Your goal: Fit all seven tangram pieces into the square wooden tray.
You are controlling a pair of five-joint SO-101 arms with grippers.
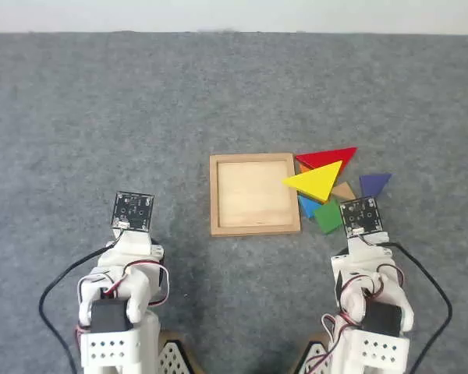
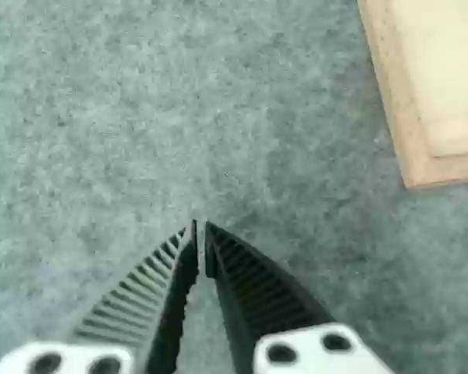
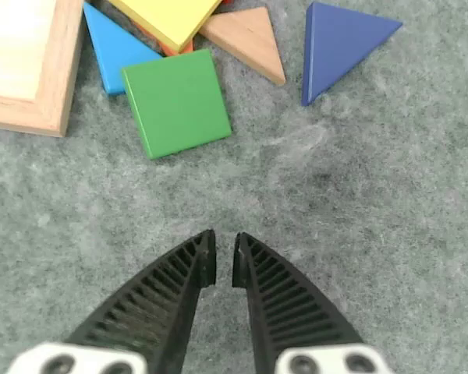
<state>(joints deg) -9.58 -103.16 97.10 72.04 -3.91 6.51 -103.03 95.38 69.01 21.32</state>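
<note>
The right gripper (image 3: 224, 238) is held clenched on nothing above the grey carpet (image 3: 359, 195), near the green square (image 3: 177, 101). The left gripper (image 2: 200, 228) is likewise closed and empty, near a corner of the wooden tray (image 2: 402, 117). The pieces are heaped beside the tray on the right arm's side, with the yellow triangle (image 1: 316, 181) laid over the rim.

Bare grey carpet (image 1: 101, 101) lies between the right gripper (image 3: 224, 257) and the green square (image 3: 178, 101). Overlapping tangram pieces (image 1: 327, 158) crowd the wooden tray's (image 1: 215, 195) right side, and the yellow triangle (image 1: 316, 181) overhangs its rim.
</note>
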